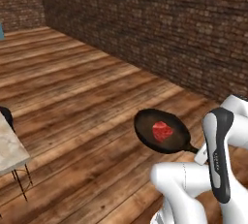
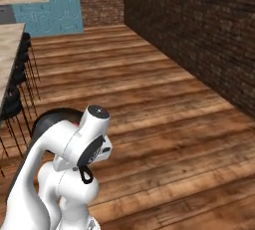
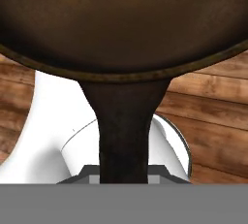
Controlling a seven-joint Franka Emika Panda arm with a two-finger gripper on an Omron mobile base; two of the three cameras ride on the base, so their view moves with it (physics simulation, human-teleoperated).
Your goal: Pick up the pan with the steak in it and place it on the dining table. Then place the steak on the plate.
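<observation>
Pan is up in the air, carried roughly level above the wooden floor, well clear of any surface. Steak sits inside it, a little toward the handle side of centre. From my hand camera the pan's brown inner face spans the top and its black handle runs straight down into the gripper; I read the jaws as clamped tight on that handle, though the fingertips themselves are mostly hidden beneath it. In the left base view the handle disappears behind the white arm at lower right. In the right base view I get just a dark curved edge of the pan peeking over the arm's shoulder. Dining table: a beige marbled corner at the left edge of the left view, well apart from the pan; same top along the left of the right view, with black stools lined beside it. Brick wall runs along the far side; teal cabinets at the back
</observation>
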